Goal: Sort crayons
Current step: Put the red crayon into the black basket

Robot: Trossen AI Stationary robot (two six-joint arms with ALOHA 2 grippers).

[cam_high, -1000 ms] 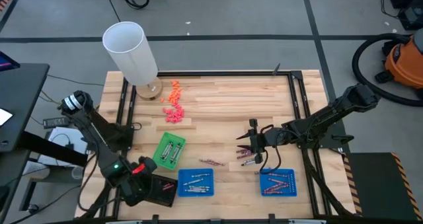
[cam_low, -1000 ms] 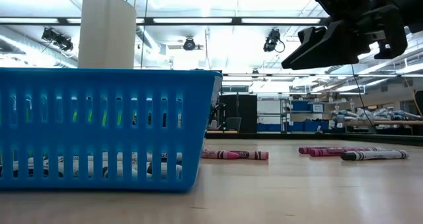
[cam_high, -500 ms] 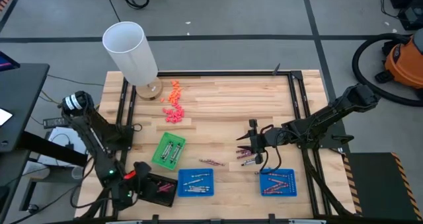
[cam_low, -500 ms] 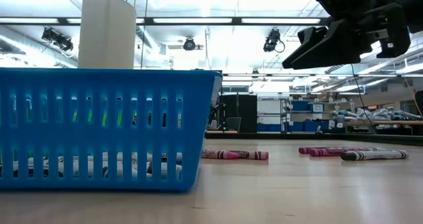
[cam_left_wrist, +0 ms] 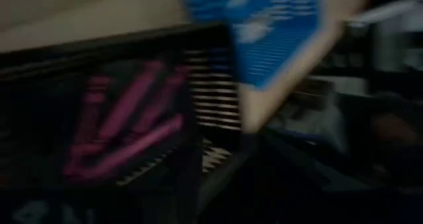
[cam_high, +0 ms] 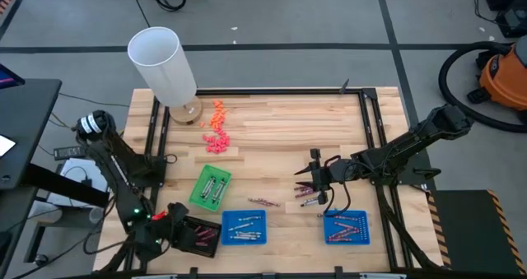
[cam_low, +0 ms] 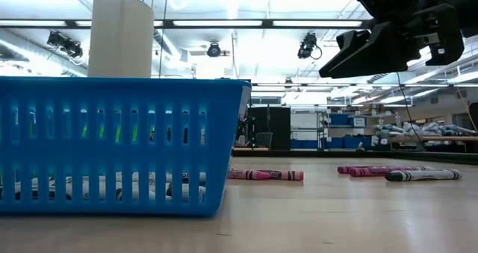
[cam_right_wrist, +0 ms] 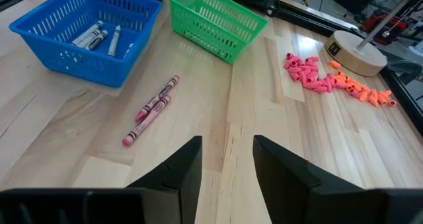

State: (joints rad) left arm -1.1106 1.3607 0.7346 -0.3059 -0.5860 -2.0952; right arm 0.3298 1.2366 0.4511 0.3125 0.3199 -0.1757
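Hovering with parted, empty fingers, your right gripper [cam_high: 303, 183] is the nearer arm to the loose crayons [cam_high: 306, 197], which lie on the desk [cam_high: 272, 135] just below it: thin pinkish-red and dark sticks. Your left gripper [cam_high: 174, 216] is moving over the black tray [cam_high: 198, 237]; its fingers can't be read.

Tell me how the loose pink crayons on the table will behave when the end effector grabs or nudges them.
The pink crayons are thin round sticks lying flat on bare wood, so a nudge would likely roll them. They look rigid and light, easy to lift. The paper wrap probably gives grip, but the open right end effector must close squarely, or they may pivot.
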